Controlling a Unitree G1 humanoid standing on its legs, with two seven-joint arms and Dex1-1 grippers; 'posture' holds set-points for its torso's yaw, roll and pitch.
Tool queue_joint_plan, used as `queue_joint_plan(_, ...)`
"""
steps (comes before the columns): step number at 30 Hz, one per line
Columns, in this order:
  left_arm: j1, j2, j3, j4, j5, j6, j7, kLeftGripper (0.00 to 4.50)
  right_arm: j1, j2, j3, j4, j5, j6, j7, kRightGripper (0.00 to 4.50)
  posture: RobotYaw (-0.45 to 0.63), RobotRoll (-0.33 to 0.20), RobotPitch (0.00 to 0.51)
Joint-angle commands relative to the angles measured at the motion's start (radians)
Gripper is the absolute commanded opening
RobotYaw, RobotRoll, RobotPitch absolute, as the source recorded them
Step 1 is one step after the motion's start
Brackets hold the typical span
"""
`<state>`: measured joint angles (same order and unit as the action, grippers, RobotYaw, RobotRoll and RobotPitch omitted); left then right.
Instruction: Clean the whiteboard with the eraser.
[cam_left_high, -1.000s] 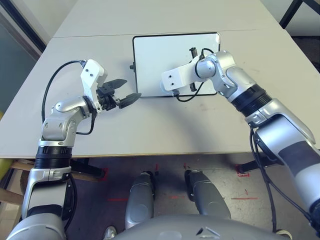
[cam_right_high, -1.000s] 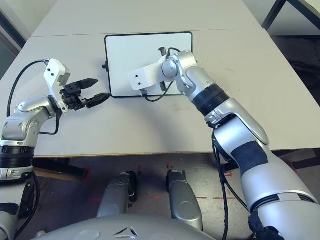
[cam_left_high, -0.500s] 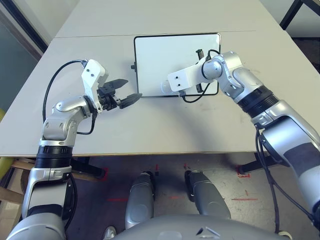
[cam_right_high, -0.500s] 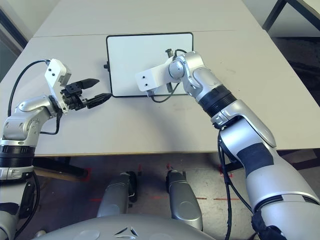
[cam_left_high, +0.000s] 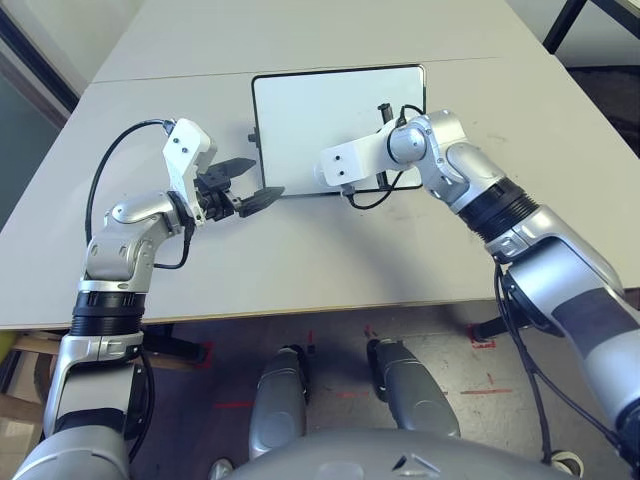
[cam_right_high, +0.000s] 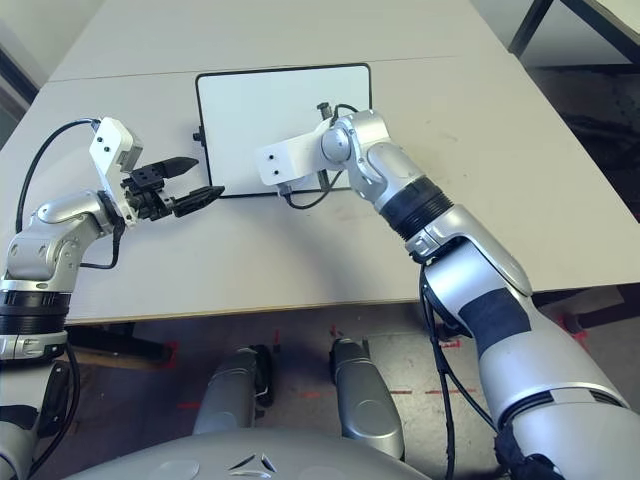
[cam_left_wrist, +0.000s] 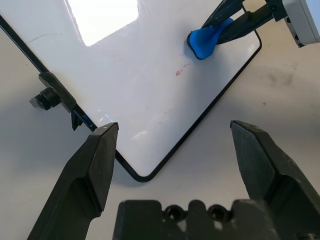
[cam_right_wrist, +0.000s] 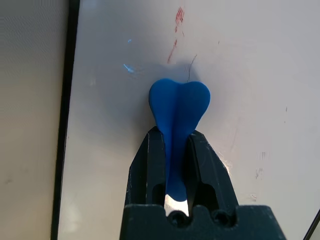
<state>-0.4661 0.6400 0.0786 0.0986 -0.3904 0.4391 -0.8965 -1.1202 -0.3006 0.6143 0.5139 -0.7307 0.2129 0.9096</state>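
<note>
The whiteboard (cam_left_high: 320, 105) lies flat at the middle of the table, its surface almost all white. A few faint red marks (cam_right_wrist: 177, 17) remain near its front edge. The blue eraser (cam_right_wrist: 179, 107) presses on the board just short of those marks. My right gripper (cam_right_wrist: 175, 142) is shut on the eraser's pinched middle. In the eye views the white wrist housing (cam_left_high: 345, 163) covers that gripper, over the board's front edge. My left gripper (cam_left_high: 264, 177) stands open just off the board's near left corner, above the table, with nothing between its fingers.
The grey table (cam_left_high: 320, 250) has bare room in front of the board and to its right. A small black knob (cam_left_wrist: 44, 98) sticks out of the board's left side near my left gripper. Black cables loop off both wrists. The table's front edge (cam_left_high: 300, 310) runs below my forearms.
The camera has shifted slightly. My right gripper slid the eraser a short way right along the board's front edge. The left arm has stayed put.
</note>
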Motion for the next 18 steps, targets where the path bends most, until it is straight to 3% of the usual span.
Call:
queue_joint_plan(1, 0.002, 0.003, -0.005, 0.004, 0.011, -0.001, -0.001, 4.5, 0.011, 0.032, 0.02, 0.033, -0.002, 0.005, -0.005, 0.34, -0.13, 0.0, 0.179)
queue_joint_plan(18, 0.011, 0.003, 0.0, -0.006, 0.007, 0.002, 0.004, 4.5, -0.027, 0.121, 0.027, 0.114, -0.006, -0.012, -0.06, 0.34, -0.12, 0.0, 0.181)
